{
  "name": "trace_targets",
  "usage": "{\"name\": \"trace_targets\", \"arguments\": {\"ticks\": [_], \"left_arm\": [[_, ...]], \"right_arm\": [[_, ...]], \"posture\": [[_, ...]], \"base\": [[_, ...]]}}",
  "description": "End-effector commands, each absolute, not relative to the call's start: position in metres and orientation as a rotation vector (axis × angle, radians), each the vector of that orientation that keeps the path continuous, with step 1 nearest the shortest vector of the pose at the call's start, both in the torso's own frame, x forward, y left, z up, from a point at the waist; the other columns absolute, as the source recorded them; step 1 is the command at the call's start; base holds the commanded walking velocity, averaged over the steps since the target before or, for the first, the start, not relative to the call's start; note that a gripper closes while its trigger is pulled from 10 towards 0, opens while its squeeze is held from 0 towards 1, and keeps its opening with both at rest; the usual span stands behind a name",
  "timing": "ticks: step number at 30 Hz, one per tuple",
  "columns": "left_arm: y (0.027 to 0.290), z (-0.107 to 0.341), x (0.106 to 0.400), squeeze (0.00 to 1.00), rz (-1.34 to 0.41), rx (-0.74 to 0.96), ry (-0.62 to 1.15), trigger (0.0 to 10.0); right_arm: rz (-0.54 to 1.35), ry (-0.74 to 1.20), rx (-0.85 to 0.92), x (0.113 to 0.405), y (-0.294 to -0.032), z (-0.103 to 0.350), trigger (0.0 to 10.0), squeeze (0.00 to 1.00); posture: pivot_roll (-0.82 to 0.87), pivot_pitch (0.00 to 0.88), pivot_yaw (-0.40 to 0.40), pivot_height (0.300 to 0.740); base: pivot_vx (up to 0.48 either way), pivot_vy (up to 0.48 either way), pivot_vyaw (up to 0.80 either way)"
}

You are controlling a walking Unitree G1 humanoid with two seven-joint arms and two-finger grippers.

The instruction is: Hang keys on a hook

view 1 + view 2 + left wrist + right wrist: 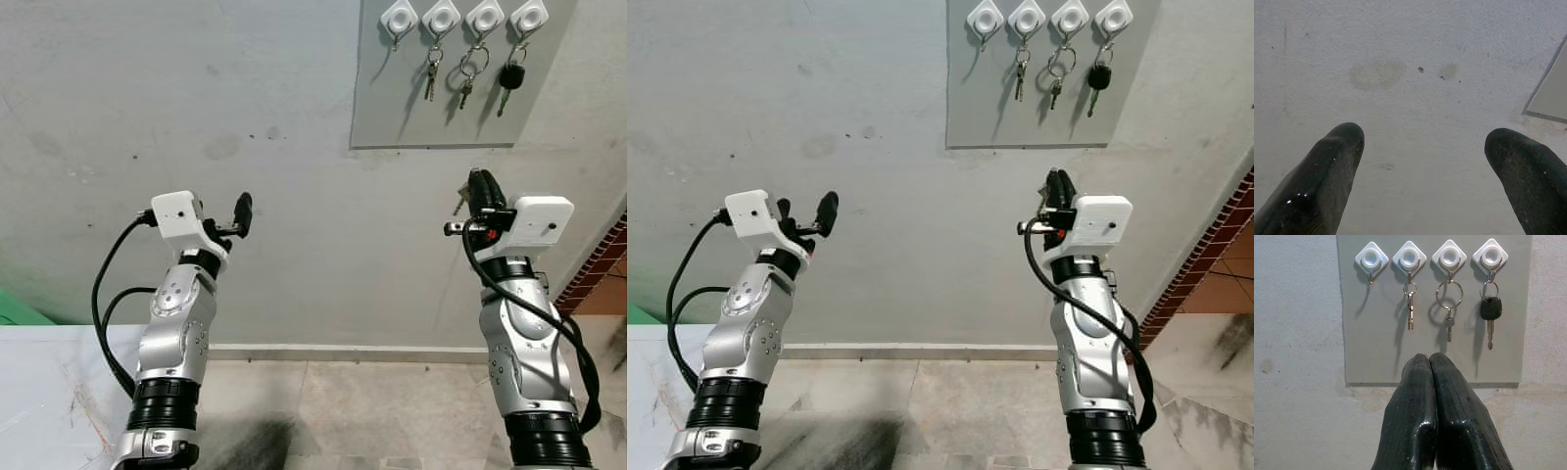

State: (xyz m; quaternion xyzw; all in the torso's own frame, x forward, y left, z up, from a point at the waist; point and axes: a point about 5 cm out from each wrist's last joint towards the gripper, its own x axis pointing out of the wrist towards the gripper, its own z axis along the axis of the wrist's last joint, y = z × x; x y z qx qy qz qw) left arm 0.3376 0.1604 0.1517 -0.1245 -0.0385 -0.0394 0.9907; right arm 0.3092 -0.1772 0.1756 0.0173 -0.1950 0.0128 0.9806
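three sets of keys (1448, 308) already hang along the gray board (1376, 357), and the hook (1371, 262) at its left edge is bare. the right claw (1430, 364) is pressed closed below the board's lower edge, a key (460, 203) seemingly poking out beside it, so the hanging looks still to do. the left claw (1422, 147) is spread wide, holding nothing, facing the bare wall (1400, 49).

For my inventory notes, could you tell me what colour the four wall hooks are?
White hooks, clearest in the right wrist view.
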Motion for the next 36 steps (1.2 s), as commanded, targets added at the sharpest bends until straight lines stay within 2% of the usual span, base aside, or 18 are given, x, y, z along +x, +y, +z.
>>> {"name": "trace_targets", "arguments": {"ticks": [1,12,28,36], "left_arm": [[0.1615,0.1615,0.3386,0.00,-0.085,-0.234,-0.109,10.0],[0.1615,0.1632,0.3387,0.00,-0.086,-0.232,-0.117,10.0],[0.1609,0.1633,0.3391,0.00,-0.084,-0.237,-0.114,10.0],[0.1592,0.1648,0.3387,0.00,-0.078,-0.238,-0.122,10.0]], "right_arm": [[0.038,-0.419,0.042,0.3079,-0.1744,0.1827,10.0,0.00],[0.039,-0.414,0.043,0.3075,-0.1747,0.1820,10.0,0.00],[0.044,-0.410,0.043,0.3080,-0.1746,0.1821,10.0,0.00],[0.051,-0.407,0.042,0.3086,-0.1742,0.1821,10.0,0.00]], "posture": [[0.00,0.000,0.037,0.740],[0.00,0.000,0.036,0.740],[0.00,0.000,0.033,0.740],[0.00,0.000,0.031,0.740]], "base": [[0.000,0.000,0.00],[0.241,0.000,0.00],[0.375,0.000,0.00],[0.000,0.000,0.00]]}}
